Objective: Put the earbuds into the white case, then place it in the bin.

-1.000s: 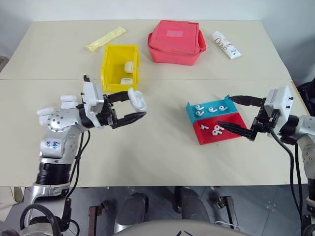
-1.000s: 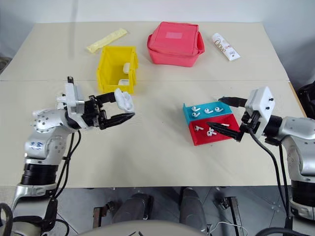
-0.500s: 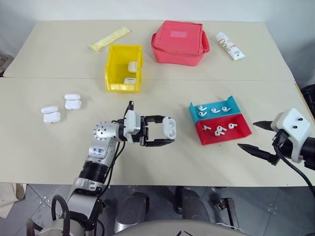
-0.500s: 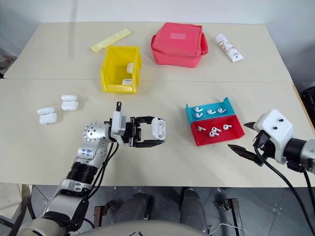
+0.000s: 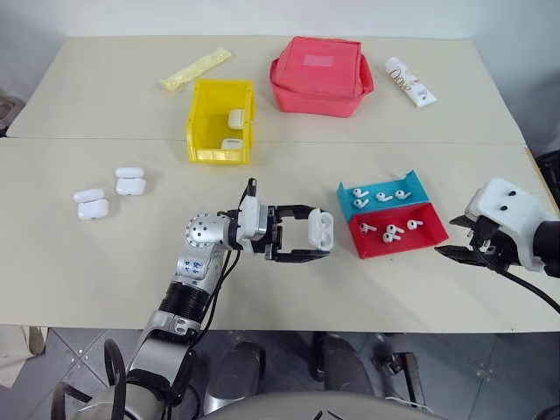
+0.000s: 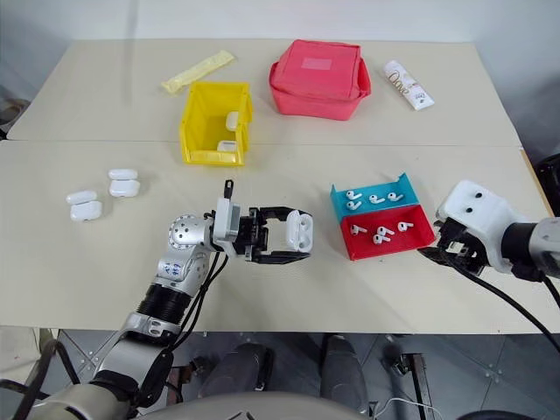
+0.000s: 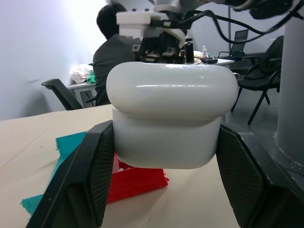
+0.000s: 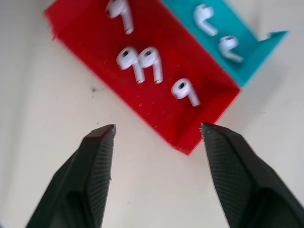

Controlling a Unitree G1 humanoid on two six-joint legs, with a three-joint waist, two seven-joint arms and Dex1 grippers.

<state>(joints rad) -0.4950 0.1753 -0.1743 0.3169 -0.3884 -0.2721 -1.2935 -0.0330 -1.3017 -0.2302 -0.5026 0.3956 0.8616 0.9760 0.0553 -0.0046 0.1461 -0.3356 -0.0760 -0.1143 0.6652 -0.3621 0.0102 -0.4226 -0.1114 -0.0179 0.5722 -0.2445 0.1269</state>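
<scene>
My left gripper (image 5: 317, 236) is shut on a white case (image 5: 321, 228), holding it above the table just left of the tray. In the left wrist view the case (image 7: 171, 118) sits between both fingers (image 7: 90, 175), its lid seam showing. Several earbuds (image 5: 388, 231) lie in the blue-and-red tray (image 5: 423, 234). My right gripper (image 5: 448, 236) hangs open and empty just right of the tray, pointing down at its red corner (image 8: 156, 129). The yellow bin (image 5: 199, 114) stands further back with two white cases (image 5: 234, 119) inside.
Two more white cases (image 5: 129, 179) lie at the left of the table. At the back are a red zip pouch (image 5: 319, 74), a white printed tube (image 5: 404, 80) and a yellow packet (image 5: 194, 68). A person (image 7: 114, 47) sits in the background.
My left gripper carried the case to the right, close to the tray. My right gripper pulled back off the tray to its right, tipped downward, and its fingers narrowed.
</scene>
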